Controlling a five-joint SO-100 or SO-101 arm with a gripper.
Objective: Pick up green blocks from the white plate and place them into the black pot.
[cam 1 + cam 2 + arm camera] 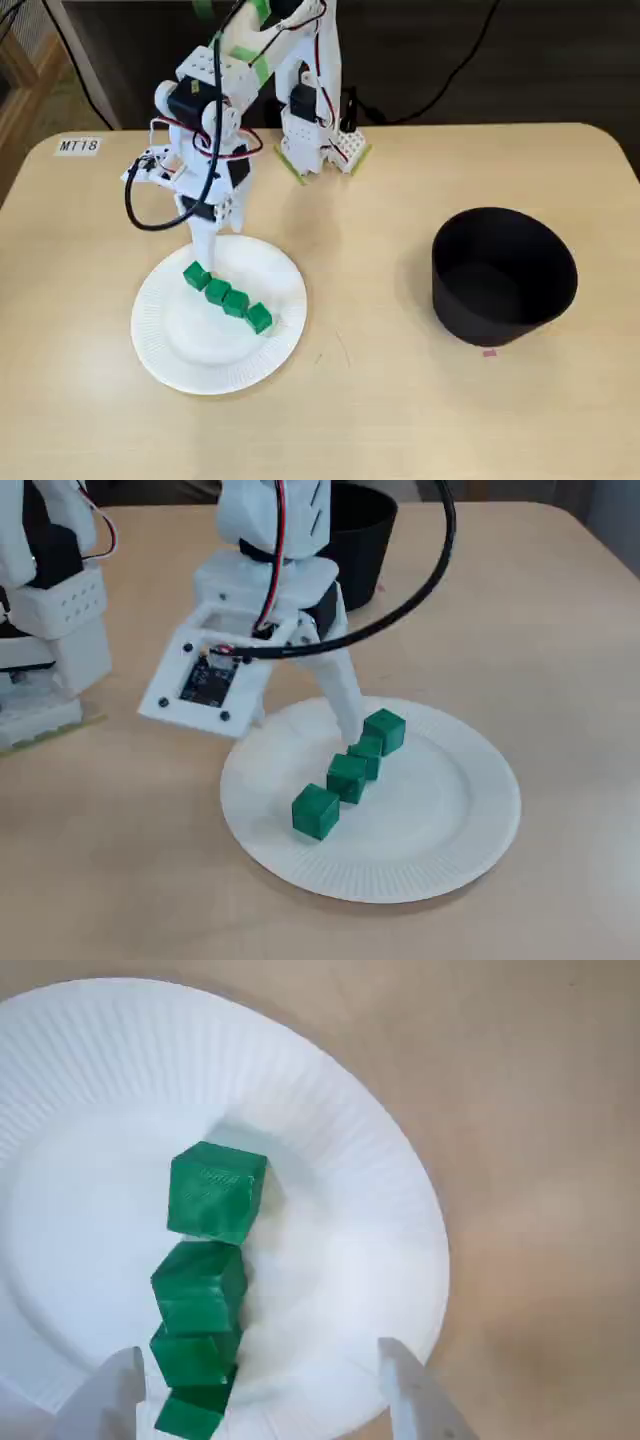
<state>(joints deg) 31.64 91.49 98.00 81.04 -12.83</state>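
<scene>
Green cube-shaped plastic blocks (236,303), 4, laid in a close row on the round white ribbed paper plate (160,350), running from 10 o'clock to 4 o'clock across its middle in a fixed view. All 4 on the plate; no green seen inside the black cylindrical pot (500,310), well apart at 3 o'clock on the light wooden table (380,420).

White two-finger gripper (258,1352): spread wide and empty, hanging low above the plate. In the wrist view, 1 finger at 7 o'clock and 1 at 5 o'clock, with the row's near end between them and the far block (215,1192) towards 12 o'clock.

Step in hand, by judgement: approach to pick number 1, nothing grasped yet.

Next move calls for: descent onto 1 end block only, centring so the neighbour just beside it escapes the squeeze, then closure, lift and carry towards the pot.
</scene>
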